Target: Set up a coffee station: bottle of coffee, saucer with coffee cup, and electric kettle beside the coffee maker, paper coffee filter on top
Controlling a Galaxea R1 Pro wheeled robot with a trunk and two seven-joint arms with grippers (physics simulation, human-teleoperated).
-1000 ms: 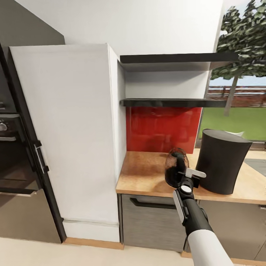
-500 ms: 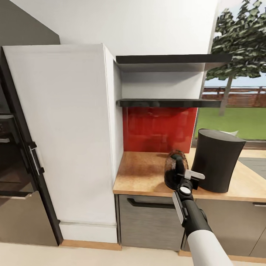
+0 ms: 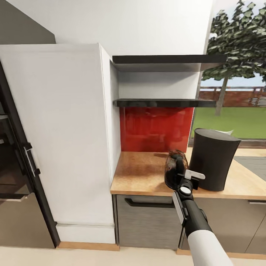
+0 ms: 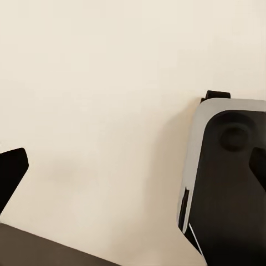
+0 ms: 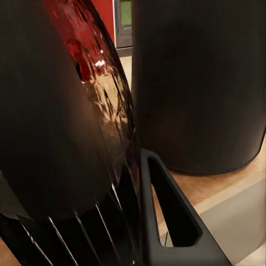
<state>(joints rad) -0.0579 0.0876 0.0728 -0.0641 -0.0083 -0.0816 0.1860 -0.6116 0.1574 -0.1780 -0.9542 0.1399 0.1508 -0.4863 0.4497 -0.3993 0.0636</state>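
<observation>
- Kettle: the electric kettle [image 3: 176,168] is dark and translucent, and it sits at the tip of the right gripper [image 3: 183,176], seen over the near part of the kitchen countertop [image 3: 142,173]; whether it rests on the wood or is lifted cannot be told.
- In the right wrist view the electric kettle [image 5: 61,116] fills the space between the fingers [image 5: 169,221], its ribbed dark wall pressed against the black finger frame, so the jaws are clamped on it.
- Just to the right of the kettle stands a tall dark flared container [image 3: 213,159], close beside it; the wrist view shows the same dark container [image 5: 199,83] right behind the kettle, on the wood.
- A red backsplash [image 3: 155,128] lies at the far edge of the counter, under two dark shelves [image 3: 164,102].
- A tall white cabinet [image 3: 59,136] stands to the left of the counter.
- The left wrist view looks down at pale floor [image 4: 100,111] and part of the robot's base [image 4: 227,183]; black finger tips show at the frame's sides, so that gripper's jaws stand apart.
</observation>
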